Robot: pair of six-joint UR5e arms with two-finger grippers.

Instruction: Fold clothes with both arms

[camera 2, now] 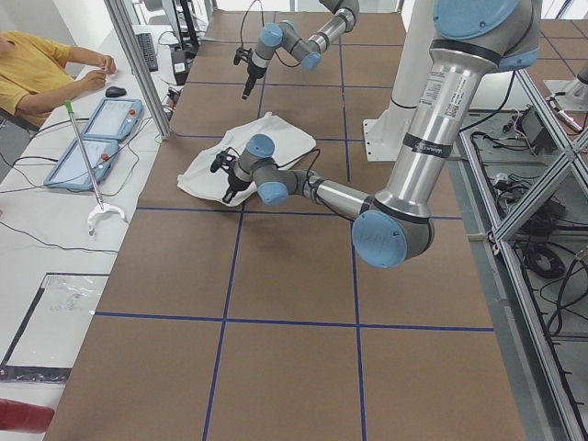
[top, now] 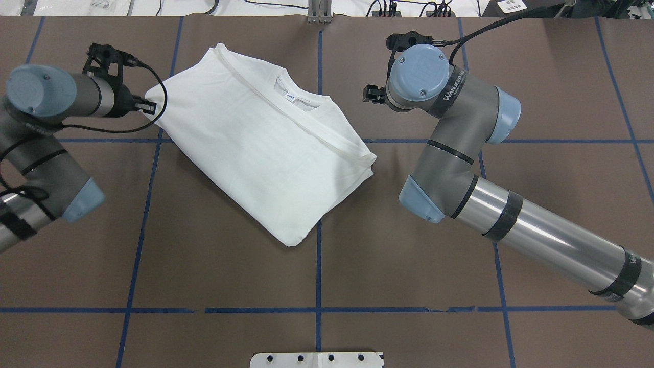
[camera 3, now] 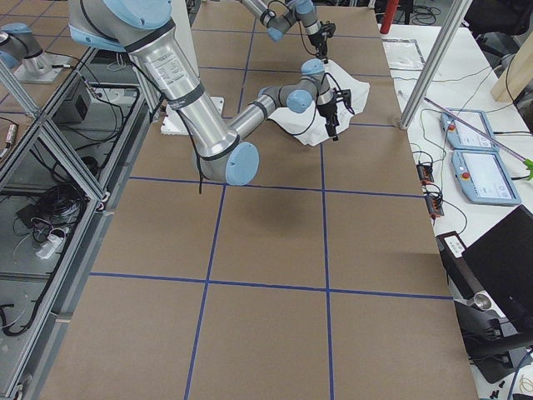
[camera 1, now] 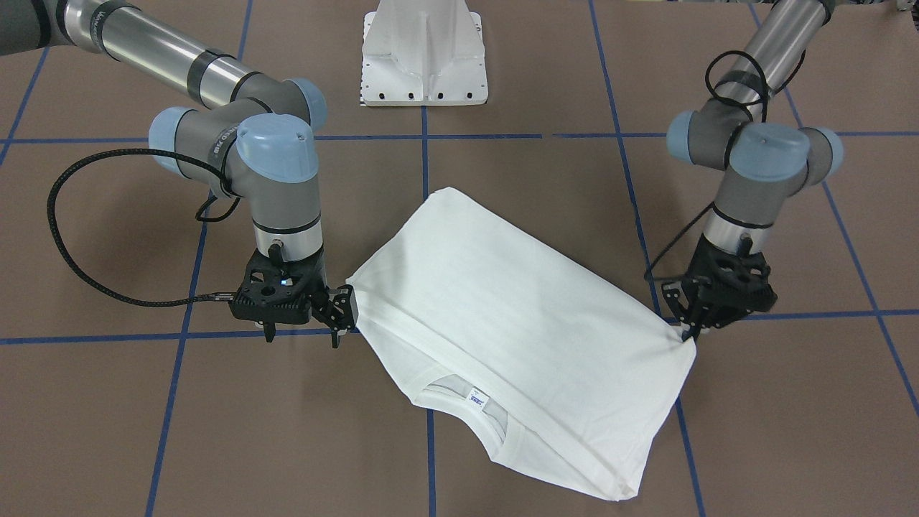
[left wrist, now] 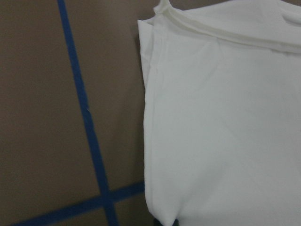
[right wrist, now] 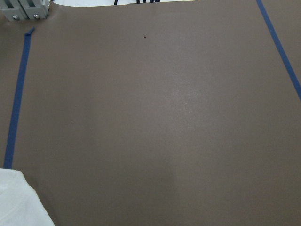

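Table: brown table (top: 230,276) is wearing a grid of blue tape lines (top: 318,271), with the white pedestal base (camera 1: 425,57) sitting at 6 o'clock in the overhead view.
T-shirt: my white T-shirt (top: 255,148) is lying folded into a skewed rectangle, a bit toward 11 o'clock from the table's middle. The collar (camera 1: 459,391) and its little label (camera 1: 478,401) are showing at roughly 1 o'clock on it.
Left claw: my left claw (camera 1: 691,332) is pinching the corner at the shirt's 10 o'clock, fingers squeezed narrow, and the cloth is bunching to a point there.
Right claw: my right claw (camera 1: 302,336) is hanging with its fingers spread wide, gripping nothing, just beside the shirt at its 2 o'clock. Honestly can't tell if it's touching.
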